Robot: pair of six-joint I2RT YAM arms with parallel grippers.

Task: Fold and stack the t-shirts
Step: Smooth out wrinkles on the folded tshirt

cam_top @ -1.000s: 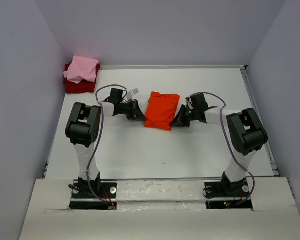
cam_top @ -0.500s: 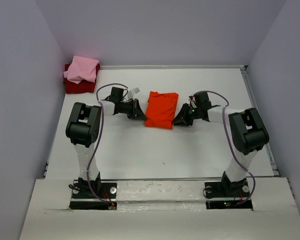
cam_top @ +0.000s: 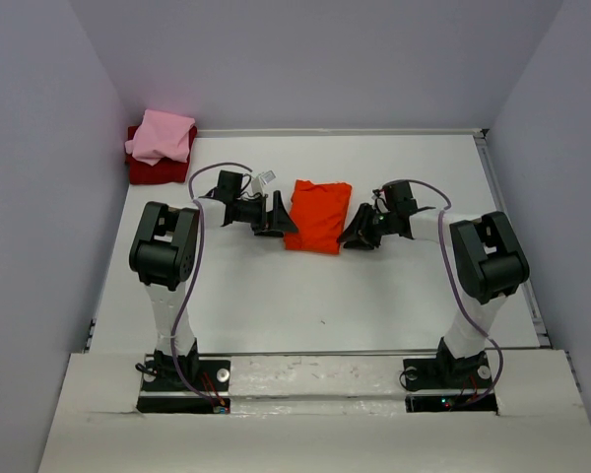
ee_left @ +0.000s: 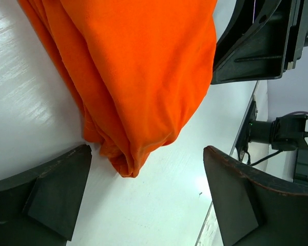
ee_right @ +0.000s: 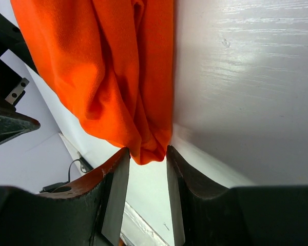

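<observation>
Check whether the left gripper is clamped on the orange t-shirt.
No: the left gripper stands wide open, with a corner of the orange t-shirt lying loose between its jaws.

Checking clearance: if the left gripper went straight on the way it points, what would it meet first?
The orange t-shirt: its folded corner lies just ahead, between the open fingers of the left gripper. Whether it would push the cloth or ride over it is unclear.

— What lies on my table [cam_top: 374, 296], white top?
— I log three items. One orange-red t-shirt [cam_top: 317, 215], folded, flat near the middle. One dark red t-shirt [cam_top: 146, 171], folded small, in the far left corner by the walls. One pink cloth, on top of the dark red one. The orange-red one is well apart.
</observation>
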